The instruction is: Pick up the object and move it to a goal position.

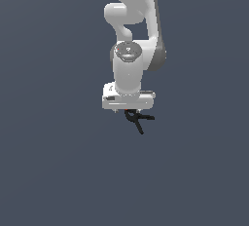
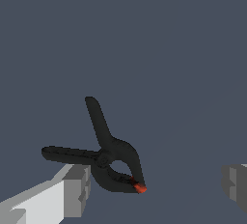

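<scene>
The object (image 2: pixel 110 153) is a small black clamp with two straight handles splayed in a V and a red tip at its curved jaws. In the wrist view it lies between my fingers, close against one grey fingertip (image 2: pixel 77 189), while the other fingertip (image 2: pixel 235 183) stands far from it. My gripper (image 2: pixel 155 188) is open wide and holds nothing. In the exterior view the object (image 1: pixel 138 119) pokes out just under the white hand, and the gripper (image 1: pixel 127 110) is right above it, its fingers mostly hidden by the hand.
A plain dark grey-blue surface fills both views. The white arm (image 1: pixel 138 20) rises above the hand in the exterior view.
</scene>
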`<move>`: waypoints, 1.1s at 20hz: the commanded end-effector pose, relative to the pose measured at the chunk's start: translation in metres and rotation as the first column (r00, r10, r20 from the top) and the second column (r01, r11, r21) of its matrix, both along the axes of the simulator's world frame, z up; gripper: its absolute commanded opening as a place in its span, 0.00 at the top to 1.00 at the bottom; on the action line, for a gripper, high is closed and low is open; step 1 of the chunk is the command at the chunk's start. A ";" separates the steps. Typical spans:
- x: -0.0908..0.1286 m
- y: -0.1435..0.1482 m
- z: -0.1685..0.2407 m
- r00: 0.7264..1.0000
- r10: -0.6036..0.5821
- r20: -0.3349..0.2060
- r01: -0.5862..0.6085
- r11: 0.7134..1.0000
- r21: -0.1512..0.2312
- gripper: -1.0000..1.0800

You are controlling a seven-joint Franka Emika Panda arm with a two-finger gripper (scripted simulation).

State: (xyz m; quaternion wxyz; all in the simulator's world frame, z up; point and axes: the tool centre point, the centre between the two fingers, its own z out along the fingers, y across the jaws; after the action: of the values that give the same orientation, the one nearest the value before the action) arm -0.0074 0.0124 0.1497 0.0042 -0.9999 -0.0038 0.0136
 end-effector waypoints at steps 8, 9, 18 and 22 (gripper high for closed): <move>0.008 0.007 0.003 1.000 -0.011 0.015 0.011 1.000 0.027 0.04; 0.008 0.008 0.004 1.000 -0.014 0.017 0.013 0.999 0.030 0.04; 0.007 0.010 0.000 1.000 0.021 0.018 -0.021 0.999 0.028 0.04; 0.004 0.012 -0.006 0.997 0.078 0.020 -0.078 0.997 0.023 0.04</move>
State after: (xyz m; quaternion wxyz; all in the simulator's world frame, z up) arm -0.0024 0.0233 0.1460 0.0165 -0.9993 -0.0319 0.0043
